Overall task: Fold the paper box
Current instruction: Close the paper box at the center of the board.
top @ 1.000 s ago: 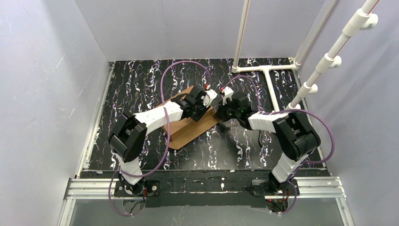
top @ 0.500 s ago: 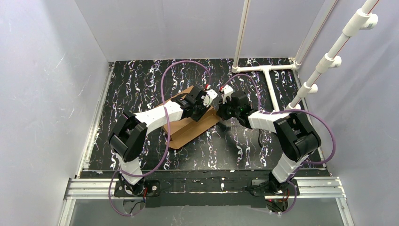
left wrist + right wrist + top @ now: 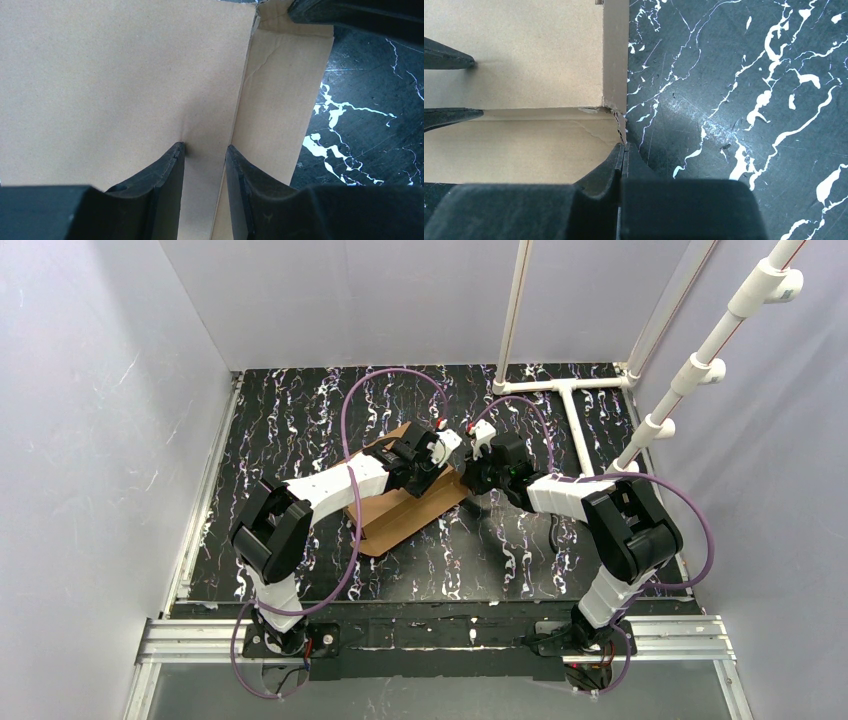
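The paper box (image 3: 392, 524) is brown cardboard lying on the black marbled table near the middle. In the left wrist view the paper box (image 3: 100, 75) shows a large panel meeting a narrower panel along a fold. My left gripper (image 3: 205, 147) is open, and its tips press on the cardboard either side of that fold; in the top view the left gripper (image 3: 432, 468) is over the box's far right corner. My right gripper (image 3: 624, 146) is shut on the box's side wall at its corner (image 3: 616, 117), and it shows just right of the box in the top view (image 3: 466, 482).
A white pipe frame (image 3: 565, 386) stands at the back right, with slanted pipes (image 3: 700, 360) along the right wall. Purple cables (image 3: 395, 375) loop above both arms. Pale walls enclose the table on three sides. Bare marbled tabletop (image 3: 734, 100) lies right of the box.
My right gripper has shifted slightly farther back at the box's corner. The box and my left gripper have hardly moved.
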Robot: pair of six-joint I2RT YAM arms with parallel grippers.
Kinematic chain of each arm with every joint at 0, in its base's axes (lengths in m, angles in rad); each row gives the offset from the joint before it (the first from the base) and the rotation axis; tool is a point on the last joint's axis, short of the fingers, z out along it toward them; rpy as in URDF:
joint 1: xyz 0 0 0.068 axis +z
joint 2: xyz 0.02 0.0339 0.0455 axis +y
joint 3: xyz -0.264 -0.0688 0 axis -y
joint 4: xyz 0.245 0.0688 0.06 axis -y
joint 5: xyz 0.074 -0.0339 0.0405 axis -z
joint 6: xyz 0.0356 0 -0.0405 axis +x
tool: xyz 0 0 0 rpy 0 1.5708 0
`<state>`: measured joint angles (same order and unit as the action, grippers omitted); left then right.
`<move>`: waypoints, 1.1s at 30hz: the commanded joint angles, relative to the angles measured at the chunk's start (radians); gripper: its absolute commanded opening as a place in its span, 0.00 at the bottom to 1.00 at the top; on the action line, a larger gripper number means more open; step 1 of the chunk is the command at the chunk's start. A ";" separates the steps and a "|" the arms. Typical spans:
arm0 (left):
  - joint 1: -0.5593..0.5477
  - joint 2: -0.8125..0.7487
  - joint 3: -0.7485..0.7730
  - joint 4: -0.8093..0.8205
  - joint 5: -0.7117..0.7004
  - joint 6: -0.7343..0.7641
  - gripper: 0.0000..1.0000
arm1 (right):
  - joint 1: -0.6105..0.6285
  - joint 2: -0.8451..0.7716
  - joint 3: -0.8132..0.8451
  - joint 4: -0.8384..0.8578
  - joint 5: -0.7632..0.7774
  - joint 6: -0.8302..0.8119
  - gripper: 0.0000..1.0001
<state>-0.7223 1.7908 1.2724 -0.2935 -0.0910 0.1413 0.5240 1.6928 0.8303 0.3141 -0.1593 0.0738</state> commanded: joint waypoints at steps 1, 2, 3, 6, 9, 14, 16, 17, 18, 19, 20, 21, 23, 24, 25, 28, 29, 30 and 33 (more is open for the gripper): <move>0.023 0.030 -0.016 -0.082 0.022 -0.015 0.31 | 0.010 -0.027 0.024 -0.049 -0.006 -0.024 0.01; 0.024 0.029 -0.017 -0.082 0.023 -0.016 0.31 | 0.016 -0.025 0.025 -0.049 -0.010 -0.028 0.01; 0.023 0.028 -0.018 -0.081 0.026 -0.016 0.31 | 0.021 -0.025 0.027 -0.050 -0.012 -0.033 0.01; 0.023 0.029 -0.019 -0.082 0.031 -0.019 0.31 | 0.033 -0.022 0.035 -0.057 -0.008 -0.042 0.01; 0.023 0.027 -0.022 -0.082 0.035 -0.018 0.31 | 0.037 -0.015 0.047 -0.069 0.007 -0.054 0.01; 0.023 0.025 -0.023 -0.082 0.047 -0.014 0.30 | 0.037 -0.015 0.057 -0.081 0.036 -0.067 0.01; 0.023 0.025 -0.024 -0.082 0.056 -0.012 0.30 | 0.037 -0.016 0.065 -0.086 0.050 -0.071 0.01; 0.023 0.025 -0.025 -0.082 0.059 -0.011 0.30 | 0.037 -0.015 0.071 -0.092 0.060 -0.071 0.01; 0.023 0.025 -0.025 -0.082 0.063 -0.010 0.30 | 0.037 -0.016 0.078 -0.096 0.063 -0.097 0.01; 0.023 0.025 -0.025 -0.083 0.065 -0.009 0.30 | 0.037 -0.015 0.085 -0.099 0.068 -0.107 0.01; 0.023 0.025 -0.027 -0.084 0.069 -0.008 0.30 | 0.037 -0.014 0.090 -0.103 0.071 -0.116 0.01; 0.023 0.025 -0.028 -0.085 0.073 -0.007 0.30 | 0.037 -0.013 0.095 -0.105 0.071 -0.121 0.01; 0.023 0.026 -0.030 -0.085 0.078 -0.004 0.29 | 0.037 -0.012 0.102 -0.112 0.066 -0.128 0.01; 0.023 0.027 -0.028 -0.087 0.081 -0.003 0.29 | 0.037 -0.012 0.106 -0.114 0.061 -0.131 0.01; 0.023 0.028 -0.027 -0.087 0.083 -0.002 0.29 | 0.038 -0.011 0.109 -0.117 0.058 -0.135 0.01; 0.023 0.031 -0.023 -0.089 0.088 -0.003 0.29 | 0.043 -0.008 0.115 -0.126 0.047 -0.151 0.01; 0.024 0.033 -0.022 -0.091 0.090 -0.002 0.29 | 0.044 -0.009 0.118 -0.127 0.048 -0.155 0.01; 0.023 0.033 -0.020 -0.091 0.091 -0.002 0.29 | 0.045 -0.009 0.121 -0.128 0.050 -0.159 0.01; 0.024 0.035 -0.019 -0.091 0.121 -0.002 0.29 | 0.047 0.000 0.137 -0.132 0.058 -0.167 0.01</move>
<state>-0.7094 1.7908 1.2724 -0.2920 -0.0460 0.1513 0.5617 1.6932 0.9089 0.1871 -0.1143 -0.0372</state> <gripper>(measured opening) 0.314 0.042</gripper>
